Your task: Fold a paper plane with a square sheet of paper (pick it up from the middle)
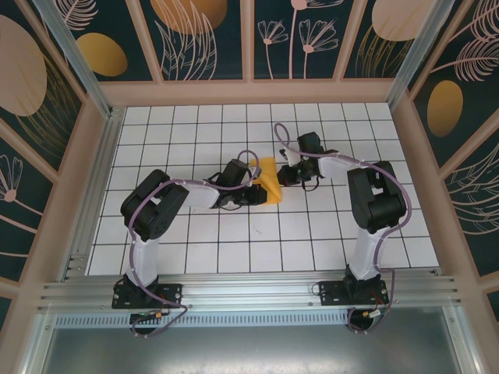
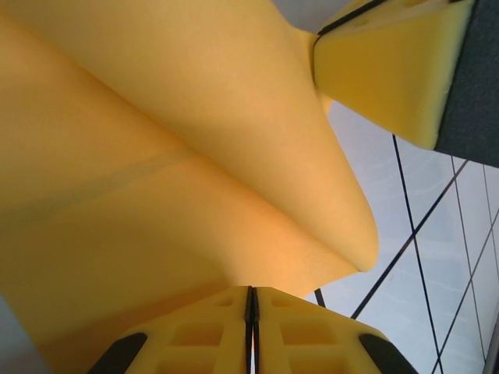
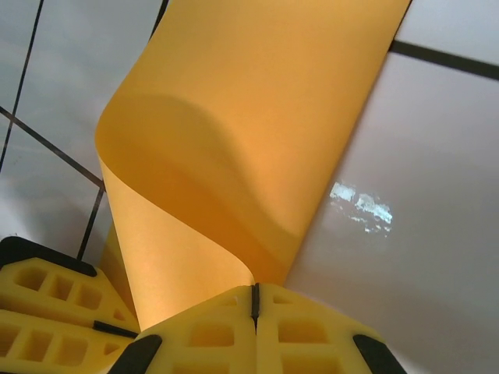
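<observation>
Paper — cropped at left and top edges.

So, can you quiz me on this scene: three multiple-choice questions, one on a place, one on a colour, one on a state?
1. Where is the paper? A) flat in a far corner B) between the left gripper and right gripper, mid-table C) by the arm bases
2. Its colour? A) orange B) blue C) white
3. The right gripper is: A) wide open B) shut on nothing C) shut on the paper
Answers: B, the top view shows it held between them; A, every view shows orange; C, its fingers meet with paper pinched between them.
</observation>
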Tool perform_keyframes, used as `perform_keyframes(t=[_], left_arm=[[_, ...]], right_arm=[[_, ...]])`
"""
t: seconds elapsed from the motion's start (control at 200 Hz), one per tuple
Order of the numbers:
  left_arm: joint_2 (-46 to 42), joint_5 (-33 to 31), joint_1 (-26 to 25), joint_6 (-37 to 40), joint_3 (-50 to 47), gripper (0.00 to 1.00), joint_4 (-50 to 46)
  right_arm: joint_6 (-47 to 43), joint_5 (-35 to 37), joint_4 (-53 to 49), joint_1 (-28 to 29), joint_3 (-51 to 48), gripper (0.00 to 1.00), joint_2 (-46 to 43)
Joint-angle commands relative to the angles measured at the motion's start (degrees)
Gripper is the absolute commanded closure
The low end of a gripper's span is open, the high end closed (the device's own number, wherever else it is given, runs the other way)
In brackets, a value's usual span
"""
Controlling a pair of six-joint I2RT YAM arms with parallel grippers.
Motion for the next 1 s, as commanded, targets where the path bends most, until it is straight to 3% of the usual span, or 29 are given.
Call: perform_keyframes(t=[0.0,0.996], left_arm=[[-0.58,-4.24,0.34,2.75,0.22,0.87,-5.78],[-0.05,-4.28,0.33,5.93,2.72,0.87,-8.52]], right_arm=[[-1.8,-1.57,-1.33,0.29,1.31,0.99,1.67],[-5.15,-1.93,-6.59,1.52,8.02,0.98,7.75]])
